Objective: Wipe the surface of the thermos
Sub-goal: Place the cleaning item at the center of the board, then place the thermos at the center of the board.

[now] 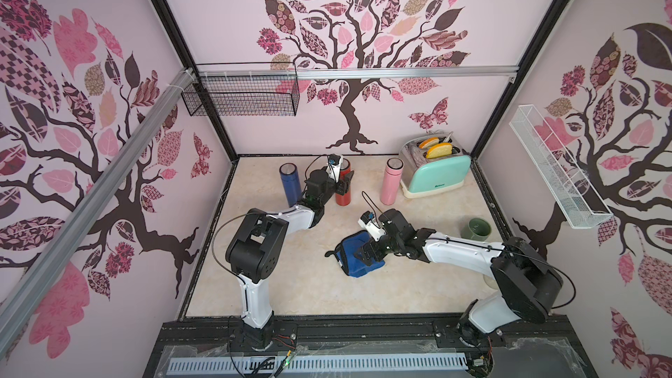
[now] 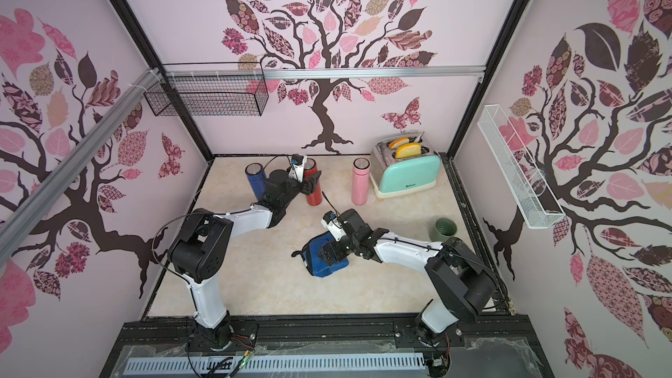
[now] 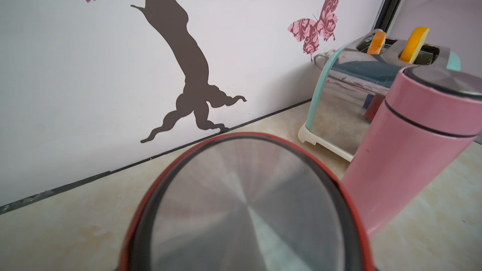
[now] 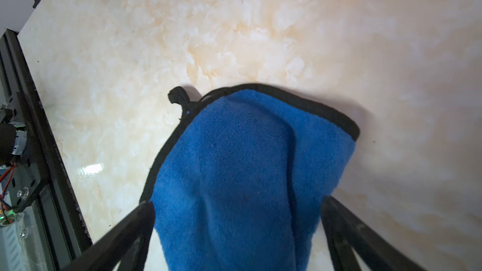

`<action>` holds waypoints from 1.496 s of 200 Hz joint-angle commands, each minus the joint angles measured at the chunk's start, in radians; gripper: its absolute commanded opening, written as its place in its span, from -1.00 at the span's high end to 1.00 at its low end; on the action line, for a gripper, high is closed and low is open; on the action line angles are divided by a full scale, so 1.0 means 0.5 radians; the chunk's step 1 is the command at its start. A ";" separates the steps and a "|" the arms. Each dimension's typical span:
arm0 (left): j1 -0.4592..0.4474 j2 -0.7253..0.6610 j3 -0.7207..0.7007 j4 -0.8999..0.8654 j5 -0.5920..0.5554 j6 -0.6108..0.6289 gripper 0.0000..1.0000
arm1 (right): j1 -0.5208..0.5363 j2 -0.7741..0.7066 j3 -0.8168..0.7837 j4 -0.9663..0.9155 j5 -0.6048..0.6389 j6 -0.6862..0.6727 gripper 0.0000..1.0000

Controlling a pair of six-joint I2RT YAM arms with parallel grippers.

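While blue flask [image 1: 290, 183] flanks thermos [image 1: 343, 197], toaster [image 1: 438, 173], mug [image 1: 478, 230]

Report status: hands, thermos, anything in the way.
Left hand shut on red thermos, upright. Right hand open, astride blue cloth on table. Pink thermos nearby, apart.

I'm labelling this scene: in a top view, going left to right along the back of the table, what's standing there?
blue thermos → red thermos → pink thermos → toaster
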 commanded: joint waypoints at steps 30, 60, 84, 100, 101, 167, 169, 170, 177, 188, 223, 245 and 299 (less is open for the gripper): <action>-0.007 0.024 0.049 0.233 0.032 0.003 1.00 | 0.011 -0.200 0.014 -0.178 0.136 -0.033 -0.99; -0.008 0.027 0.028 0.229 0.032 -0.009 1.00 | 0.012 -0.289 0.041 -0.272 0.239 -0.049 -0.99; -0.008 0.015 0.003 0.225 0.036 -0.022 1.00 | 0.011 -0.382 0.089 -0.333 0.353 -0.079 -0.99; -0.009 0.006 -0.009 0.210 0.054 -0.024 0.92 | 0.008 -0.412 0.137 -0.378 0.415 -0.111 -0.99; -0.009 0.006 -0.011 0.211 0.053 -0.024 0.90 | 0.008 -0.413 0.141 -0.380 0.418 -0.112 -0.99; -0.009 -0.035 -0.060 0.107 0.111 0.015 0.00 | -0.070 -0.472 0.203 -0.384 0.427 -0.133 -0.99; -0.007 -0.034 -0.061 0.106 0.111 0.017 -0.03 | -0.072 -0.472 0.206 -0.386 0.428 -0.136 -0.99; -0.008 -0.034 -0.063 0.107 0.111 0.018 -0.03 | -0.074 -0.472 0.207 -0.388 0.428 -0.136 -0.99; -0.008 -0.039 -0.068 0.105 0.111 0.022 -0.11 | -0.083 -0.473 0.217 -0.395 0.427 -0.137 -0.99; -0.009 -0.044 -0.068 0.080 0.111 0.030 -0.18 | -0.099 -0.475 0.231 -0.400 0.425 -0.138 -0.99; -0.009 -0.043 -0.046 0.003 0.077 0.057 -0.39 | -0.150 -0.479 0.292 -0.391 0.416 -0.138 -0.99; -0.011 -0.041 -0.039 -0.009 0.071 0.060 -0.44 | -0.194 -0.440 0.377 -0.404 0.387 -0.144 -0.99; -0.011 -0.045 -0.035 -0.006 0.075 0.052 -0.71 | -0.265 -0.374 0.592 -0.401 0.431 -0.160 -0.99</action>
